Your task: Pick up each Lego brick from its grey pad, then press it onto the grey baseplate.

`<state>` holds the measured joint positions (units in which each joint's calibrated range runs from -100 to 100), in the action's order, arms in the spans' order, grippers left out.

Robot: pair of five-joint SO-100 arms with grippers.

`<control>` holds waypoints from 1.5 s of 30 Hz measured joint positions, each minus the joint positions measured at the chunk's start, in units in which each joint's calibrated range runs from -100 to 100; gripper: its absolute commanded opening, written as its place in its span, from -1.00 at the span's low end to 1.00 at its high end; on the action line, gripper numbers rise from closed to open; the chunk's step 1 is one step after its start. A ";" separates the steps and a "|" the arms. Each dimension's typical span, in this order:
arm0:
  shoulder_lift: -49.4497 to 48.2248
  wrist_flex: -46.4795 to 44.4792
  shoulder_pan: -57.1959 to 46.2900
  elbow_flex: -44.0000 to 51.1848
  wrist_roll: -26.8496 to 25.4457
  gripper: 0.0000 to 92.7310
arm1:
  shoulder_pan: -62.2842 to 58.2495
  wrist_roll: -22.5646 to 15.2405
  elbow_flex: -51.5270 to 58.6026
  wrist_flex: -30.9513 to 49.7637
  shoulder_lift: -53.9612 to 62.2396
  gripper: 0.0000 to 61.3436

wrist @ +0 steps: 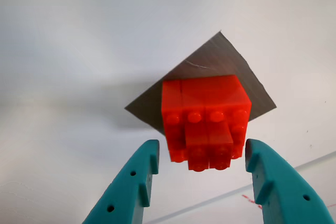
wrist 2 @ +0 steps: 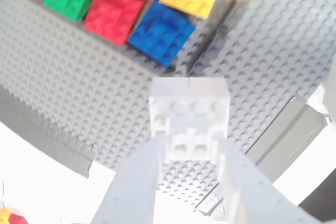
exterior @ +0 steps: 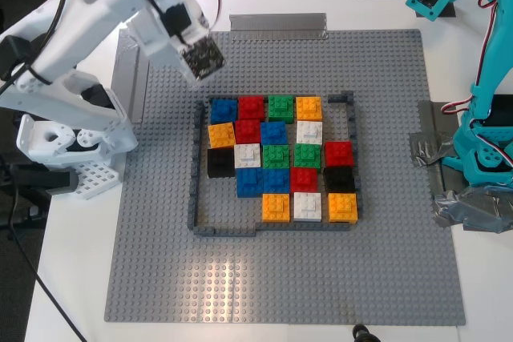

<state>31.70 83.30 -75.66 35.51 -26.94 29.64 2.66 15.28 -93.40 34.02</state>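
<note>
In the first wrist view a red Lego brick sits on a dark grey pad on the white table. My first gripper, teal, is open, with one finger on each side of the brick's near end. My second gripper, white, is shut on a white Lego brick. It holds the brick above the grey baseplate, near a blue brick. In the exterior view my second gripper hovers over the baseplate, above its far left part. The silvery pad is partly seen.
A frame of thin dark grey bricks on the baseplate holds several coloured bricks. Silvery tape strips lie at the plate's far edge and left edge. The teal arm's taped base stands at the exterior view's right, the white arm's base at its left.
</note>
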 measured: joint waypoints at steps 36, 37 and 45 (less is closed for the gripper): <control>-4.56 1.57 -0.07 0.59 9.62 -1.00 | -56.36 -16.66 -0.77 13.92 -22.80 -1.00; -6.42 3.13 0.00 0.59 10.03 -1.00 | -56.27 -16.47 -1.26 14.40 -23.40 -1.00; -18.60 15.39 5.25 0.20 14.01 -1.00 | -56.18 -15.25 -3.29 19.87 -26.17 -1.00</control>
<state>13.10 98.70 -70.40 35.71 -12.93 -26.55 -12.58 11.99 -73.53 7.86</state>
